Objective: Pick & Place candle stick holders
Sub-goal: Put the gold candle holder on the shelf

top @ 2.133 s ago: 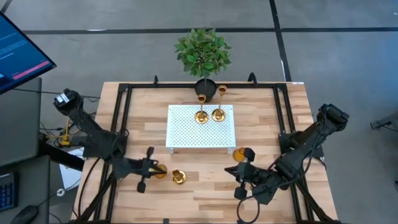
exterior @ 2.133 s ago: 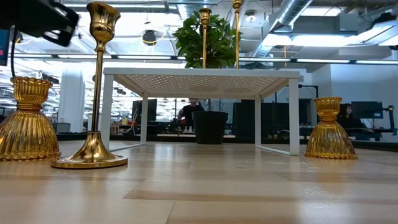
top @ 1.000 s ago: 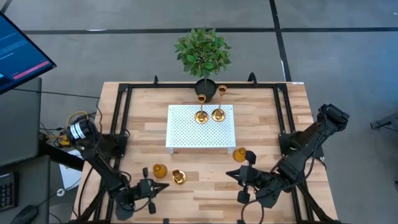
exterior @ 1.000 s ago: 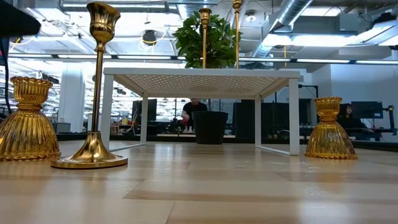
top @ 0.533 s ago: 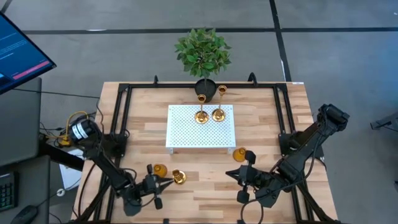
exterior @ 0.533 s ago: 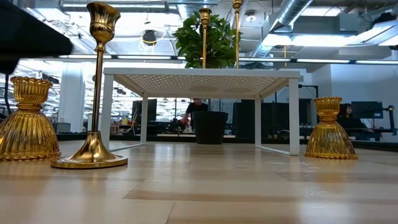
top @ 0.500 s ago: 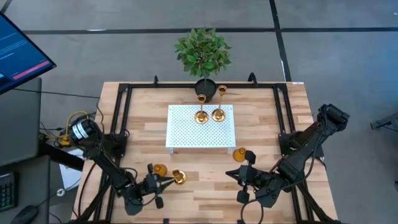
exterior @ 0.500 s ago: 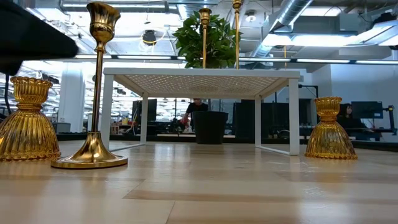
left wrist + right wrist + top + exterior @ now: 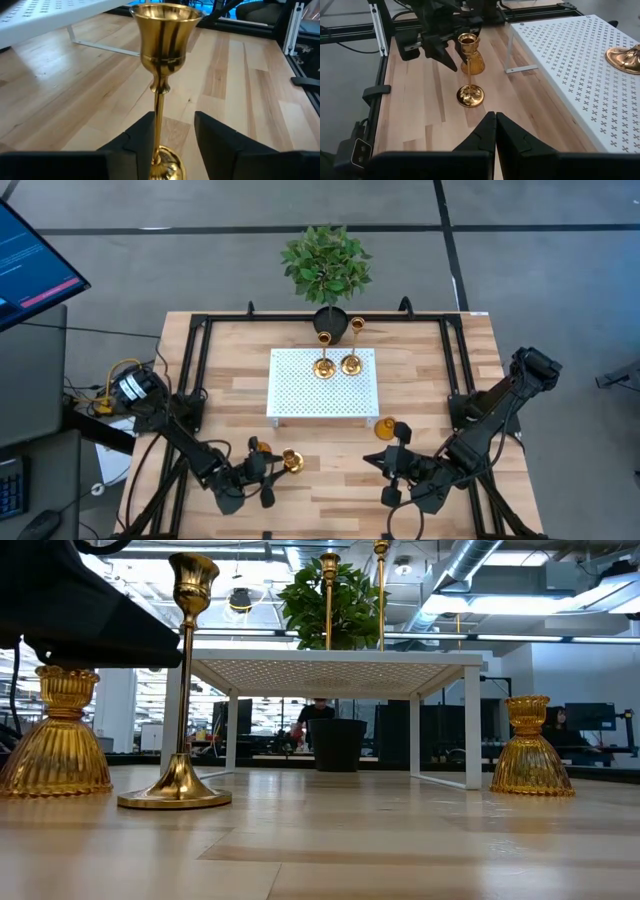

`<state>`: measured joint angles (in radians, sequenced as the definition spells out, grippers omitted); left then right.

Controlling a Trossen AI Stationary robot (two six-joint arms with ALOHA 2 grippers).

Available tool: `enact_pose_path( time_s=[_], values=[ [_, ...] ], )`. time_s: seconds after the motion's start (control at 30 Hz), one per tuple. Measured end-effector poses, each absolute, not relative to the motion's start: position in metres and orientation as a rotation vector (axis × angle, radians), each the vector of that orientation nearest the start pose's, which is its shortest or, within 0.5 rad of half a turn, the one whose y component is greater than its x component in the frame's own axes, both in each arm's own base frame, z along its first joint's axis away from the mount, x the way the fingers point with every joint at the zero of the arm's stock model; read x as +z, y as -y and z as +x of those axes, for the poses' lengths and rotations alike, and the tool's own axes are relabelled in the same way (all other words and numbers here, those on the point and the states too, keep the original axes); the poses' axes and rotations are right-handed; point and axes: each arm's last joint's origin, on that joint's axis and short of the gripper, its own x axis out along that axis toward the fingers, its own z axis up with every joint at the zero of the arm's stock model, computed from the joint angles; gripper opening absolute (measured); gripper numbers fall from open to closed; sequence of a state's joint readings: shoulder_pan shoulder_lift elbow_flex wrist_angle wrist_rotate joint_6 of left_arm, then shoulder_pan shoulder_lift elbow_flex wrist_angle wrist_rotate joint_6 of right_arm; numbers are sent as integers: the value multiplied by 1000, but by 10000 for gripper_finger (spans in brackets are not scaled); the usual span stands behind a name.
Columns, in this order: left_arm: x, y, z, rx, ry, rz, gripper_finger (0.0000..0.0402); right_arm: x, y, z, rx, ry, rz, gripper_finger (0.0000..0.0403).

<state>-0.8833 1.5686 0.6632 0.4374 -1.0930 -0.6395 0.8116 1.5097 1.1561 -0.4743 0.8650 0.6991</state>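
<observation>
A tall gold candle stick holder [image 9: 291,462] stands upright on its round base near the table's front left. Its stem [image 9: 159,115] is between the open fingers of my left gripper [image 9: 174,117], which reaches in from the left [image 9: 278,470]. A short bulbous holder [image 9: 260,447] stands just behind it, under the gripper's body [image 9: 90,620]. Another short holder [image 9: 385,429] stands right of centre. Two tall holders [image 9: 323,367] [image 9: 350,364] stand on the white tray [image 9: 300,395]. My right gripper [image 9: 372,461] waits shut at the front right. My left gripper has its open fingers on either side of the tall holder's stem, below the cup. One finger's inner side [image 9: 149,131] lies right against the stem [image 9: 158,131]; the other finger [image 9: 212,135] stands apart. The fingers come level from the table's left. The holder stands upright, its base on the table.
A potted green plant [image 9: 327,268] stands at the table's far edge behind the tray. The tray stands on legs [image 9: 470,730] with open room beneath it. Black frame rails [image 9: 195,370] run along the table's sides. Bare wood lies between the two grippers.
My left gripper has gone down and toward the table's right edge, up to the tall holder, and has opened around its stem. The tall holder has slid a little toward the right, still upright, and the short holder beside it has shifted slightly the same way.
</observation>
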Motion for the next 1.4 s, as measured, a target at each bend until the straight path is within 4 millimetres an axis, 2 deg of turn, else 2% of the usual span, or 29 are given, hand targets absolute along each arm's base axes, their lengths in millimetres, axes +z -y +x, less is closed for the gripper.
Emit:
enact_pose_path(
  time_s=[0.3,0.77,0.93,1.23,1.4],
  values=[
    [176,207,203,286,-173,-244,126,274,-212,231,-232,-499,64,0],
    [187,203,202,298,-150,-235,69,274,-212,231,-231,-500,64,0],
    [186,198,207,297,-162,-222,72,274,-212,231,-231,-500,63,0],
    [185,187,221,258,-209,-242,102,274,-212,231,-231,-500,63,0],
    [185,186,222,251,-213,-250,95,274,-211,231,-234,-508,53,0]
  ],
)
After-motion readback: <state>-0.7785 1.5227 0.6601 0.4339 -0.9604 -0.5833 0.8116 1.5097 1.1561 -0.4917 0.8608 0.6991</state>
